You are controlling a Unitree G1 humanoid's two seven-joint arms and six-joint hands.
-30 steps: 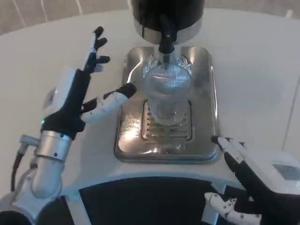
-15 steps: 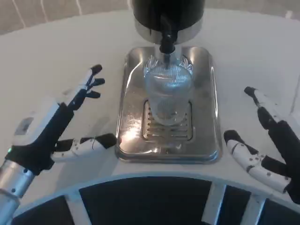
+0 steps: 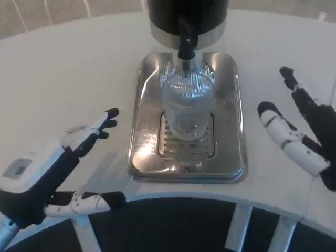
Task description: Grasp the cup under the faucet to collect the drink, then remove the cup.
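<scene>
The cup (image 3: 186,105) stands under the faucet (image 3: 186,39) — seemingly untouched — between spread, empty left hand (image 3: 58,168) and right hand (image 3: 304,131).

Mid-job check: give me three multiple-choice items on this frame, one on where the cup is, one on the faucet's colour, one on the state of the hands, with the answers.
1. Where does the cup stand?
A. On the bare table left of the tray
B. On the metal tray, directly below the faucet
C. In the right hand

2. What colour is the faucet?
A. Black
B. Red
C. White

3. What are the hands doing?
A. Both grip the cup
B. The left hand holds the cup alone
C. Both are open and apart from the cup

Answers:
1. B: the clear ribbed cup sits on the slotted grate of the tray, under the faucet.
2. A: the spout is black below a silver band.
3. C: the left hand and right hand flank the tray with fingers spread, touching nothing.
</scene>
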